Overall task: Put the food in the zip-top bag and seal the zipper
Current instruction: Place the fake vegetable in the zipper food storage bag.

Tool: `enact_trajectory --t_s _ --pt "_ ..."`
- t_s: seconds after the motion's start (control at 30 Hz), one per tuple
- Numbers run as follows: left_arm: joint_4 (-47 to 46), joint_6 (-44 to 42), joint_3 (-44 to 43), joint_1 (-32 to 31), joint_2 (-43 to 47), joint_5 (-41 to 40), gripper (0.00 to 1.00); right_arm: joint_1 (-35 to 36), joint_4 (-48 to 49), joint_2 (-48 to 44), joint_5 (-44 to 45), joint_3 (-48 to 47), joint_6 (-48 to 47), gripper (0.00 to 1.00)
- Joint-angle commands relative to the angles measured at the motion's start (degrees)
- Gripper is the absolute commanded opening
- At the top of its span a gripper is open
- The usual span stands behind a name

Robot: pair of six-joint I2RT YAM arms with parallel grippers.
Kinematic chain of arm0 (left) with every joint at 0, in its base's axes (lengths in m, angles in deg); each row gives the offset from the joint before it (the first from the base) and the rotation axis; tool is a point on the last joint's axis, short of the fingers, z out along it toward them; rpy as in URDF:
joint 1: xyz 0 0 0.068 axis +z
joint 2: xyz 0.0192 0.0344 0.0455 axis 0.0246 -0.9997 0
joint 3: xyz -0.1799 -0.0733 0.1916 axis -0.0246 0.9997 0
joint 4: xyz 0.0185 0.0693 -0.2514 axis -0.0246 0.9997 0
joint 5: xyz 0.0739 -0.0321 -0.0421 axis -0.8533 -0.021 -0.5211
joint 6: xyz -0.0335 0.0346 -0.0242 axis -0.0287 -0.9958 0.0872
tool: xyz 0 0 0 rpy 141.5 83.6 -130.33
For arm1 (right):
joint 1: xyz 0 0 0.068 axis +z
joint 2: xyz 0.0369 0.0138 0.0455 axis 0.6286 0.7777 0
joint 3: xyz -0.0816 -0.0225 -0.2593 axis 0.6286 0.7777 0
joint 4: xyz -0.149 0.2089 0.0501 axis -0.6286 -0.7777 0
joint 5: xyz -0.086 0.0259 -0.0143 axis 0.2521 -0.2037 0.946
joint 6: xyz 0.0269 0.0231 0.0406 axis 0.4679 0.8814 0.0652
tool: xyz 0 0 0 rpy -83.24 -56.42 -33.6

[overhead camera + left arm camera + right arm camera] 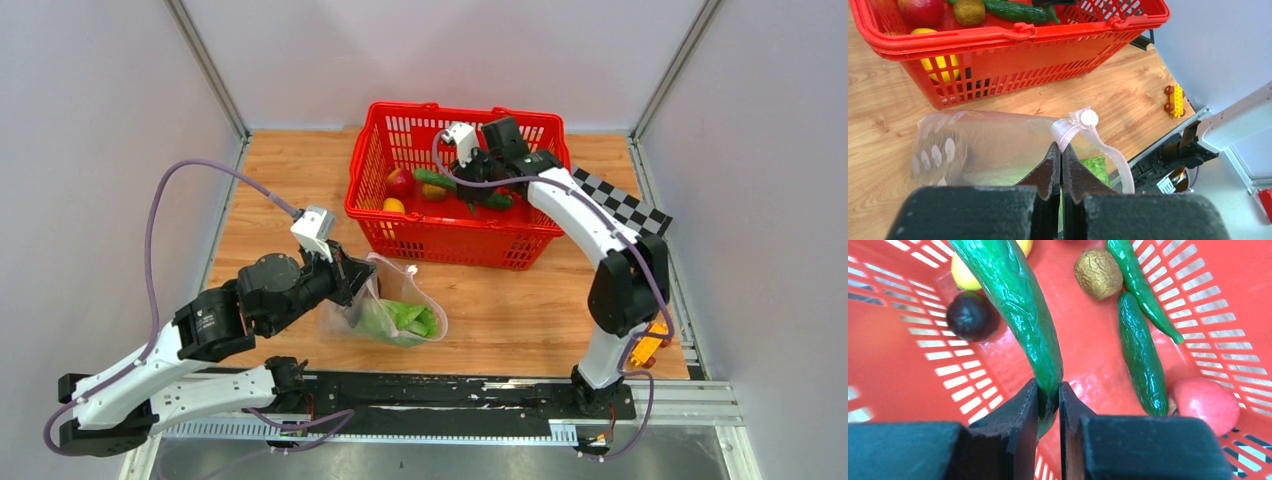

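**Top view.** The left pincer (362, 288) is closed on the mouth edge of the bag (395, 275), which lies on the table (530, 310) directly ahead of its tips. We see the lettuce (405, 320) already inside the bag. The right pincer (470, 185) is lowered into the basket (450, 238), well apart from the bag.

**Left wrist view.** The jaws are fully together, with only the thin plastic of the bag mouth pinched between the tips. The zipper (1068, 132) curves away just beyond the tips and to their right. Its two sides are not joined, so the mouth gapes. A white slider (1089, 118) sits on the strip just ahead of the tips. The lettuce shows through the opening, to the right of the fingers.

**Right wrist view.** The jaws are nearly closed and clamp one end of a cucumber (1023, 305), which extends forward from the tips. We cannot tell whether it is clear of the basket floor. To the right of the pincer lie a second cucumber (1143, 360), the chili (1140, 290) and an apple (1205, 402). The lemon (965, 275) is ahead and to the left.

**Progress.** We judge the task to be at an early stage:
- One item is bagged.
- One item is gripped but not transferred.
- Several items remain in the basket.
- The zipper is not yet sealed.
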Motion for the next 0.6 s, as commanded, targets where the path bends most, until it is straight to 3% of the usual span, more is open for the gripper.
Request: enact_trajectory --t_s 0.0,0.17,0.43,0.57 --pt "-3.7 0.4 0.1 0.0 -0.1 0.0 0.00 0.1 4.5 -6.7 -1.2 4.1 5.3 0.00" --pt "-4.7 0.2 0.4 0.0 -0.5 0.1 0.00 0.0 13.3 -15.0 -1.0 10.9 11.8 0.00" --pt "-5.0 -0.5 0.5 -0.1 -1.7 1.0 0.00 0.1 16.8 -26.2 -9.4 15.9 18.4 0.01" --pt "-5.6 -0.7 0.7 0.0 -2.3 1.5 0.00 0.2 19.6 -31.6 -17.8 19.9 23.2 0.01"
